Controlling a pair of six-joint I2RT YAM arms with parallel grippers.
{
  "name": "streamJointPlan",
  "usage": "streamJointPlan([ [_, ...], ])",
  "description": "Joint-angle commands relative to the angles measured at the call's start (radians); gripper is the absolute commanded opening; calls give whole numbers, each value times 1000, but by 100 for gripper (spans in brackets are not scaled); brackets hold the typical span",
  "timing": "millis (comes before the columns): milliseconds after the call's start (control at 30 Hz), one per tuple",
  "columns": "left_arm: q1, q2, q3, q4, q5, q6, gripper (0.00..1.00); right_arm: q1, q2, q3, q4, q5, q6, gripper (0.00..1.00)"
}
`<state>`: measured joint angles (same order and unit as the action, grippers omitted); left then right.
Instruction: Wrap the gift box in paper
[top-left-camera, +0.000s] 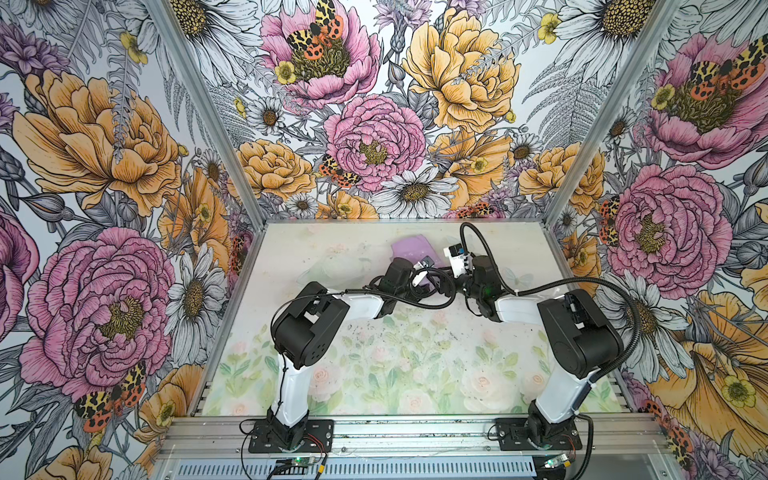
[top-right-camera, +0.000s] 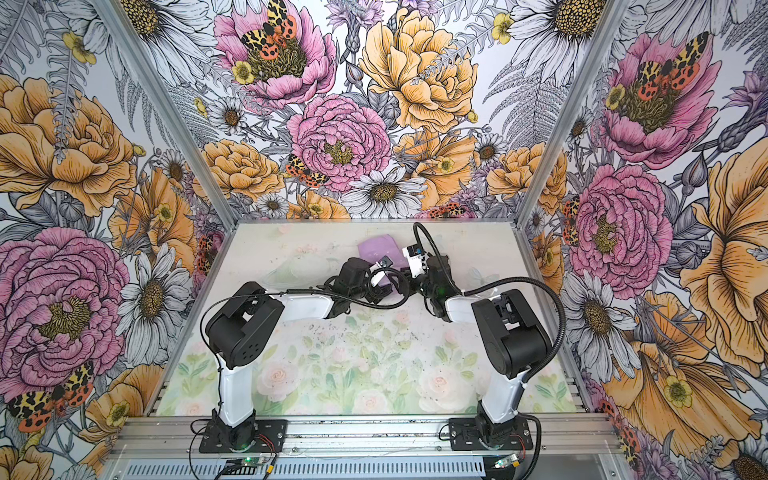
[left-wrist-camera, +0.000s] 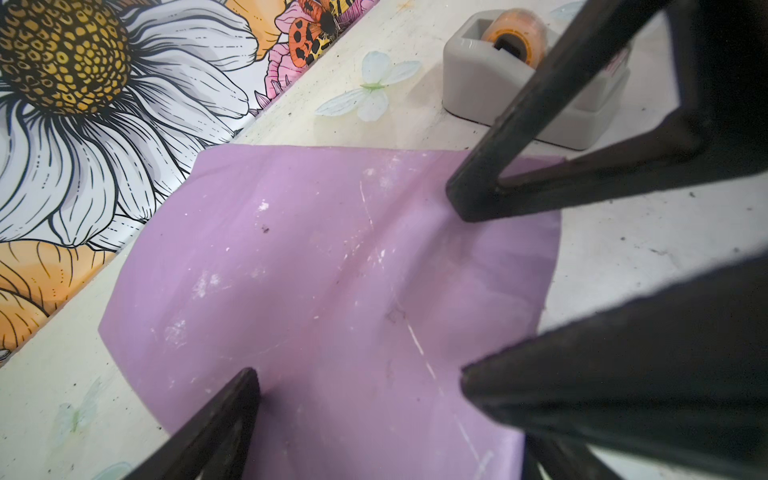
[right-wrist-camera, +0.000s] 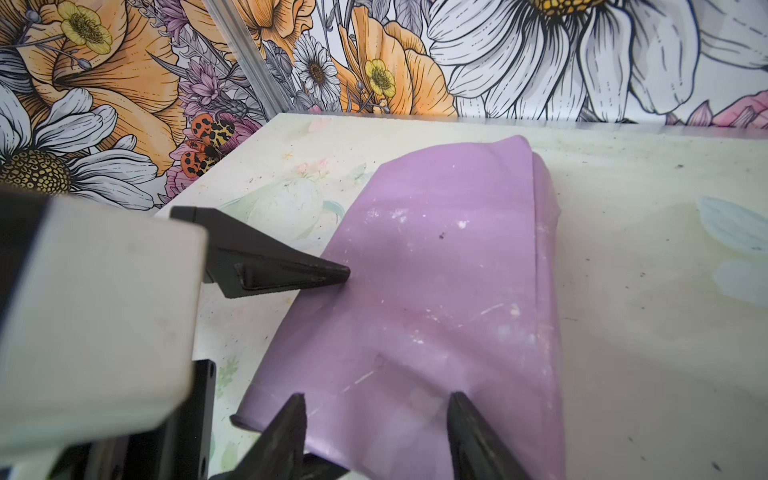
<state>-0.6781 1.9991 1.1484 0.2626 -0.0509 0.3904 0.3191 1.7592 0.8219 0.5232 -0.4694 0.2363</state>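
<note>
The paper (right-wrist-camera: 436, 270) lies folded over the gift box, itself hidden, just beside the tape dispenser (left-wrist-camera: 519, 95). Our left gripper (left-wrist-camera: 361, 386) is spread wide with its tips on the sheet; our right gripper (right-wrist-camera: 376, 411) is parted too, pinching nothing. We should pin the flap flat — lightly, as thin paper tears.

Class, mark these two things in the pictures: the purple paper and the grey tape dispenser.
paper (right-wrist-camera: 436, 270): right wrist view, on the middle of its smooth upper face.
tape dispenser (left-wrist-camera: 469, 87): left wrist view, on the grey side wall of its body.
</note>
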Motion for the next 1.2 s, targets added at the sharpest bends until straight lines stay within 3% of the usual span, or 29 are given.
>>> streamJointPlan([
  [0,27,71,-30,-203,13,-56,86,-12,-61,27,-22,-20,34,57],
  [233,26,70,-26,-205,11,-52,86,-41,-151,-16,-63,-17,97,52],
  [433,25,74,-21,-205,14,-54,86,-37,-157,3,-176,-91,147,19],
  [633,23,76,-16,-210,16,-51,86,-15,-114,0,-209,-116,172,4],
  [1167,22,76,-13,-215,13,-48,86,8,-14,19,-181,-55,165,0],
])
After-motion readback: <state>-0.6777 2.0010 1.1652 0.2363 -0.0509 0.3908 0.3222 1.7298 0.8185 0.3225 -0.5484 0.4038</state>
